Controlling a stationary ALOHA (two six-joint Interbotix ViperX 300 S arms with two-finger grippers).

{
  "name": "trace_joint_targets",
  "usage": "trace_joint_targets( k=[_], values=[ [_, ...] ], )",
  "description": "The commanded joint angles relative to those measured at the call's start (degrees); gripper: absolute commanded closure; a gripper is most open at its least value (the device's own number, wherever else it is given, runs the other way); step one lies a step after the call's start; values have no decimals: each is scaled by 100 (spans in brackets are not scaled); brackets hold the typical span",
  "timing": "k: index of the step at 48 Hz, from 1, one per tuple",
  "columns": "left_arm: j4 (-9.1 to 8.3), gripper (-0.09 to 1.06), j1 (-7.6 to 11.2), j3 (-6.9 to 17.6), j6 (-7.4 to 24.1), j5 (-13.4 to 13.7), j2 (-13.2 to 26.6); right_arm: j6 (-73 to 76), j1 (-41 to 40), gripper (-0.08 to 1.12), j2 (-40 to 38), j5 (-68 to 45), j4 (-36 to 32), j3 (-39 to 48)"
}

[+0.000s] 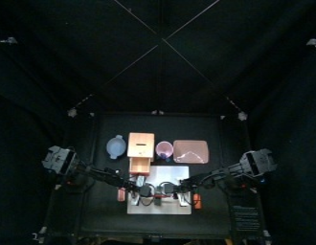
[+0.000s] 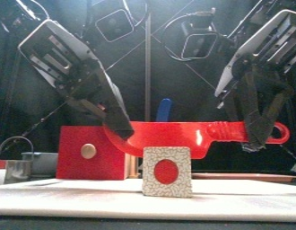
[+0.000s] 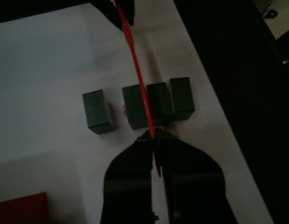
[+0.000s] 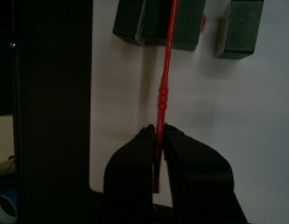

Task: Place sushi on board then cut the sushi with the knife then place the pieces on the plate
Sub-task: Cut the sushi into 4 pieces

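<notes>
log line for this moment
left gripper: shut on red knife | right gripper: same knife | sushi roll: on white board, one block apart

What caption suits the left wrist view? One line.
Left claw grips the red knife above sushi blocks on the white board.

You face a red knife (image 3: 131, 52), clamped at each end by the left gripper (image 3: 157, 142) and right gripper (image 4: 158, 133), barring the joined sushi blocks (image 3: 172, 96). Bare white cutting board (image 3: 42, 79) lies open beside the lone block (image 3: 98, 111).

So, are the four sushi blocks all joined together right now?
No: one sushi block lies apart from the other three, with a strip of bare white board showing between them.
</notes>
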State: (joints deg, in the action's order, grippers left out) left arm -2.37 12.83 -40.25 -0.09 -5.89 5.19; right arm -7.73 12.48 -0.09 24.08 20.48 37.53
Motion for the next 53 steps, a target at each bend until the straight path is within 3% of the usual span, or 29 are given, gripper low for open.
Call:
trace_joint_targets(
  k=[1,28,39,48,53],
  values=[
    [-9,63,-97,167,18,-44,-9,-35,18,76,-18,-211,9,-237],
    [44,63,-97,211,18,-35,264,-35,9,76,246,-396,0,-229],
    [18,63,-97,220,26,-44,18,-44,0,76,-44,-360,-44,-281],
    [-149,63,-158,237,35,-44,-308,-44,-44,76,-439,-272,-185,-281],
    [-158,63,-158,220,26,-44,-431,-35,-35,76,-615,-272,-220,-281]
  ],
)
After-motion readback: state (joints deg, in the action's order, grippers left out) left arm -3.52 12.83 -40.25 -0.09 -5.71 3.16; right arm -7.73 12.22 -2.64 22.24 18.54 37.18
